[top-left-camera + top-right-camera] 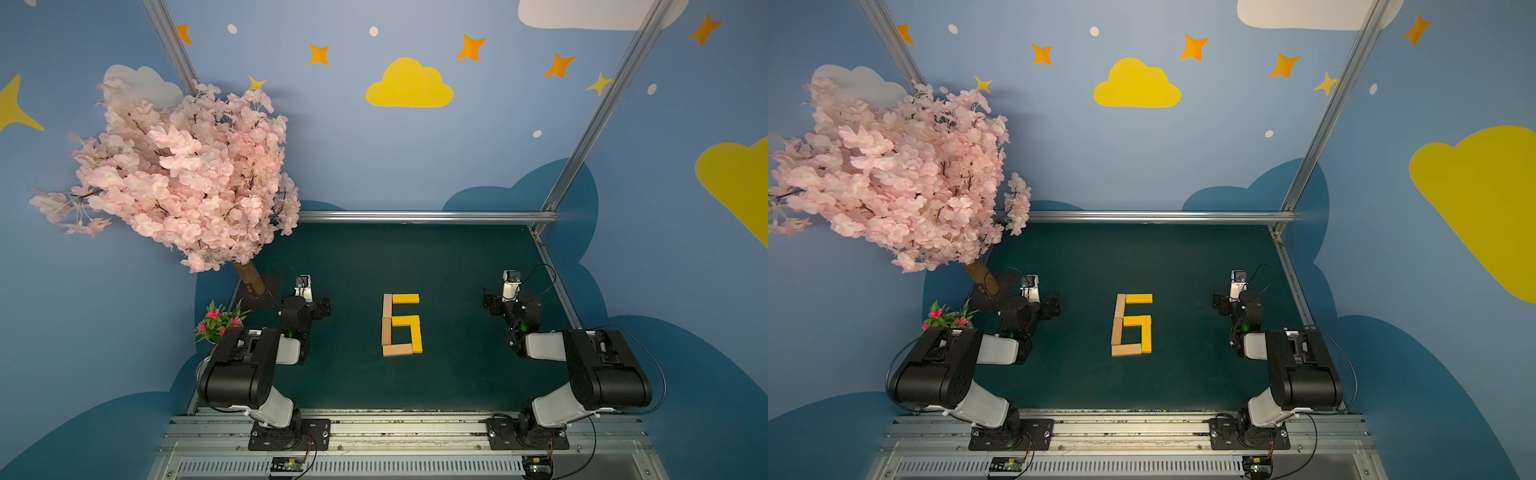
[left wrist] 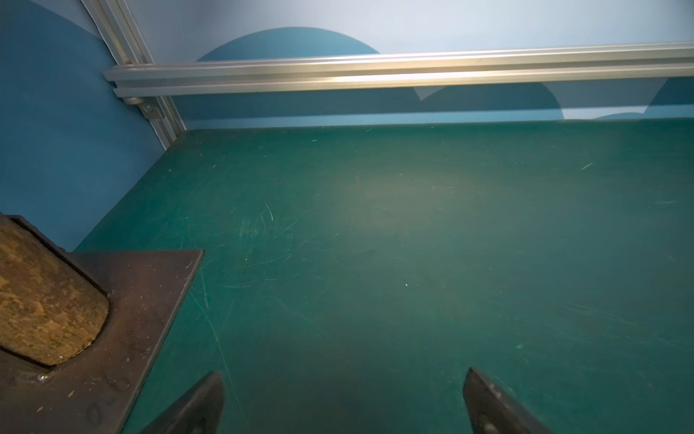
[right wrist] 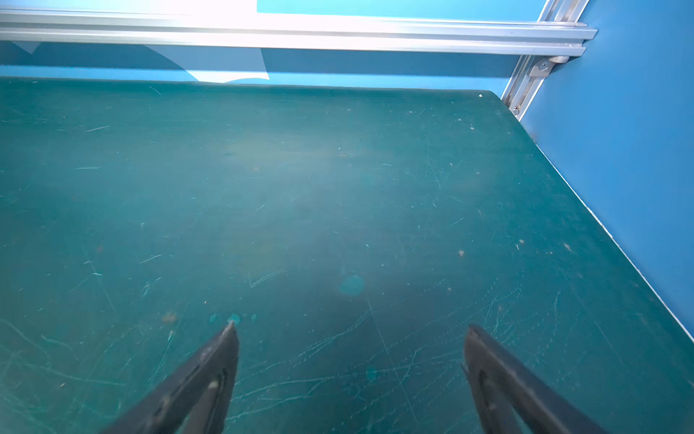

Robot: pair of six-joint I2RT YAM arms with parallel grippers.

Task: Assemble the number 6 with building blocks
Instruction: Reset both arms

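Top views: number 6 [image 1: 405, 321] lay finished at middle of worktop [image 1: 457, 270], building blocks [image 1: 406, 298] touching; left tool [image 2: 343, 375], right tool [image 3: 351, 330] spread, empty, well apart. Judged: assembly done; next move only staying clear.

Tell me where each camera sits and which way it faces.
Both top views: high above the robot's bases, looking down at the table and number 6; left arm and right arm show.
Left wrist: on the left arm, low, facing the back rail; open left tool shows, tree trunk nearby.
Right wrist: on the right arm, facing the same rail and a corner; open right tool shows.
Shared: both wrist views see rail and table, not the number 6.
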